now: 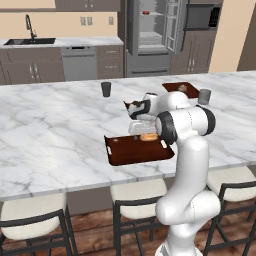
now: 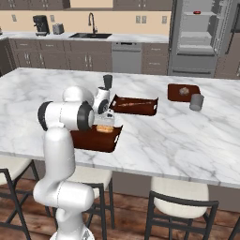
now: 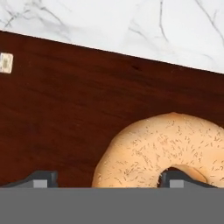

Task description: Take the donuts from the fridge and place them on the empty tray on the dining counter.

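Arm bent low; jaws seemingly spread.

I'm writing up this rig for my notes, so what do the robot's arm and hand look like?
The arm is glossy white with rounded segments and dark bands at its joints, no loose cables visible. Its hand ends in two small dark fingertips.

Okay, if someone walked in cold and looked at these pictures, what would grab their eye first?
Probably the white arm bent low over the dark reddish-brown tray at the near edge of the marble dining counter, its pincer open around an orange-tan donut lying on the tray. Next, the fridge at the back, doors wide open, with something small and red on an upper shelf.
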Tool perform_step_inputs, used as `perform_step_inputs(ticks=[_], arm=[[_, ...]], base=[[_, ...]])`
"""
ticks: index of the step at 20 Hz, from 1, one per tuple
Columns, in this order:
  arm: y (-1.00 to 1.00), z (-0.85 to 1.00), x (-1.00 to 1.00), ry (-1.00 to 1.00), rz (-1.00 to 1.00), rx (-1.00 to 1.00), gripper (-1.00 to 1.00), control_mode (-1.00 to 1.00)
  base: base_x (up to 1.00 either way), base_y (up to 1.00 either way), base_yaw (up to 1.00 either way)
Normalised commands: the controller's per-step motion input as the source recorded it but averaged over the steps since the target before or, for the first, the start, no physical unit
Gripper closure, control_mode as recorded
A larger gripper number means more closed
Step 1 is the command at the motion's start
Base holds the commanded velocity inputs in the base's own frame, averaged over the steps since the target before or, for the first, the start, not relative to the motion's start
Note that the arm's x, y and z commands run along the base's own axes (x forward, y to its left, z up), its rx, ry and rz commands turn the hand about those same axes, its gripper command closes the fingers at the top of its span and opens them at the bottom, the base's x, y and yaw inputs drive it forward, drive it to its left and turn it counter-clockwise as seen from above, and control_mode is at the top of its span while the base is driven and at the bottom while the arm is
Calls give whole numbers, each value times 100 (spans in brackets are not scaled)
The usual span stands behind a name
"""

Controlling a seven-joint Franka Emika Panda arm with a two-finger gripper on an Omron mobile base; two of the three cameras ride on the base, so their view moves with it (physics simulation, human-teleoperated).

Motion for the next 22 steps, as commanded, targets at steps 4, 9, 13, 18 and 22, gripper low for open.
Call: perform_step_inputs(ticks=[4, 9, 13, 18, 22], arm=[[0, -36, -58, -37, -18, 0, -100, -100], [0, -21, -39, -39, -20, 0, -100, -100], [9, 4, 33, -15, -3, 0, -100, -100], [4, 26, 83, 3, 8, -6, -100, -100], [1, 5, 23, 5, -1, -21, -100, -100]], base=[[0, 0, 0], [0, 0, 0], [0, 0, 0], [0, 0, 0], [0, 0, 0]])
